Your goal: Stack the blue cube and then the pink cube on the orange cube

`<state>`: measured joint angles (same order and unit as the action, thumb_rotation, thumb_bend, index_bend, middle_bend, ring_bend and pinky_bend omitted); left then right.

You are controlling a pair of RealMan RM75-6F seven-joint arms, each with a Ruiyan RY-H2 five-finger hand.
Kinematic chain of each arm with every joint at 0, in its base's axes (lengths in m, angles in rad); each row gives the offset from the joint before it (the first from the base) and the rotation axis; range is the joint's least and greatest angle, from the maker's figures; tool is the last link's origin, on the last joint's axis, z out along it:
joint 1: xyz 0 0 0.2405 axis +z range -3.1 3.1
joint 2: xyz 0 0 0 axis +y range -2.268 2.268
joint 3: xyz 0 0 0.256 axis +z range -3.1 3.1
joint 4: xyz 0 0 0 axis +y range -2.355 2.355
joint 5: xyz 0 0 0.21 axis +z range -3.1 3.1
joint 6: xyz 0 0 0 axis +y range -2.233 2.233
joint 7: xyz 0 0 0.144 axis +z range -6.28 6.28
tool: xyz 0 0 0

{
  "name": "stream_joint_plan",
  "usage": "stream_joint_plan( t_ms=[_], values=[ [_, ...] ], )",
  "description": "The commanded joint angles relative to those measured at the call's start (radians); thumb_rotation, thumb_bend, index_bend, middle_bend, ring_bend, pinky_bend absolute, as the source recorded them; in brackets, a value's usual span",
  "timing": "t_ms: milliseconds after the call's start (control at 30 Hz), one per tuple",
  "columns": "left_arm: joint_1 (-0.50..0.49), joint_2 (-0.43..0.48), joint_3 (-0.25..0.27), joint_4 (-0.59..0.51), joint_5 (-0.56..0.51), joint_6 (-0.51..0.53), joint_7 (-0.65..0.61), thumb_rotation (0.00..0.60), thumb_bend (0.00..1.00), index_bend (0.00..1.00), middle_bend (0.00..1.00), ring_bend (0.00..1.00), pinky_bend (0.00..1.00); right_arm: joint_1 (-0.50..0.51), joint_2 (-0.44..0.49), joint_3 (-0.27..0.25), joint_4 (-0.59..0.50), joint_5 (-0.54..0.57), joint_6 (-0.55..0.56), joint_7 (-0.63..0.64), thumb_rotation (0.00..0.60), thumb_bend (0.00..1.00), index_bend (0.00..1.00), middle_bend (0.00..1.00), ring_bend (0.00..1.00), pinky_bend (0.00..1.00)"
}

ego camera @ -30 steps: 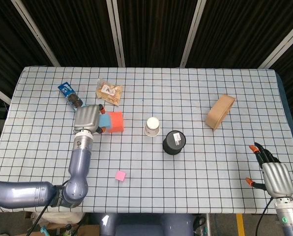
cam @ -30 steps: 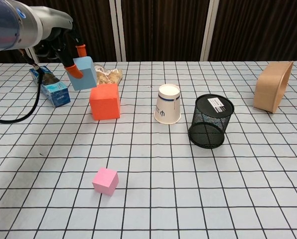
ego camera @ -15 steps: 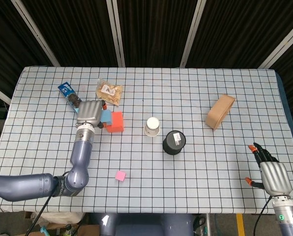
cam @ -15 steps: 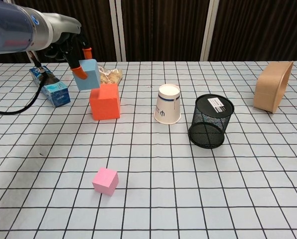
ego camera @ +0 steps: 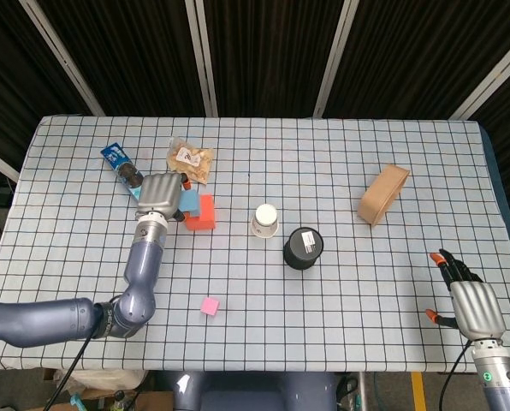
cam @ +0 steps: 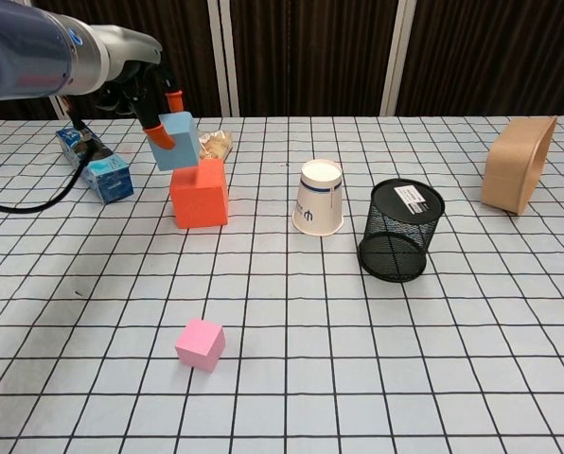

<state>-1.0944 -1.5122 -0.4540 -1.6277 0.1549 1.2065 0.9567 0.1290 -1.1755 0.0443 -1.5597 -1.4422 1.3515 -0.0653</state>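
My left hand (cam: 154, 104) (ego camera: 159, 195) grips the blue cube (cam: 180, 140) (ego camera: 189, 199), tilted, just above the top left of the orange cube (cam: 200, 194) (ego camera: 205, 213). Whether the two cubes touch I cannot tell. The small pink cube (cam: 201, 343) (ego camera: 209, 306) lies alone near the front of the table. My right hand (ego camera: 471, 301) hangs over the table's front right corner, fingers apart and holding nothing; the chest view does not show it.
A white paper cup (cam: 319, 197) stands upside down right of the orange cube, a black mesh cup (cam: 400, 230) beside it. A blue packet (cam: 95, 164) and a snack bag (cam: 212, 144) lie behind the cubes. A tan holder (cam: 517, 163) sits far right.
The left hand has carried the blue cube to the right, from beside the orange cube's left to over its top edge. The right hand has barely shifted.
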Motion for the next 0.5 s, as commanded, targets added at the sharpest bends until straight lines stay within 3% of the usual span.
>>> stream_joint_plan(
  t_ms=[33,500],
  values=[
    [-0.005,-0.006,0.009,0.01,0.002,0.004,-0.004,0.6,0.28,0.43,0.9,0.8,0.84,0.0,0.001,0.0,-0.001,-0.002,0.002,0.001,0.6,0.1,0.12,0.1,0.17,0.37],
    [-0.03,-0.052,0.034,0.081,-0.004,0.012,-0.013,0.6,0.28,0.43,0.9,0.8,0.84,0.0,0.002,-0.002,0.0,-0.004,0.002,0.002,0.6,0.1,0.12,0.1,0.17,0.37]
  ],
)
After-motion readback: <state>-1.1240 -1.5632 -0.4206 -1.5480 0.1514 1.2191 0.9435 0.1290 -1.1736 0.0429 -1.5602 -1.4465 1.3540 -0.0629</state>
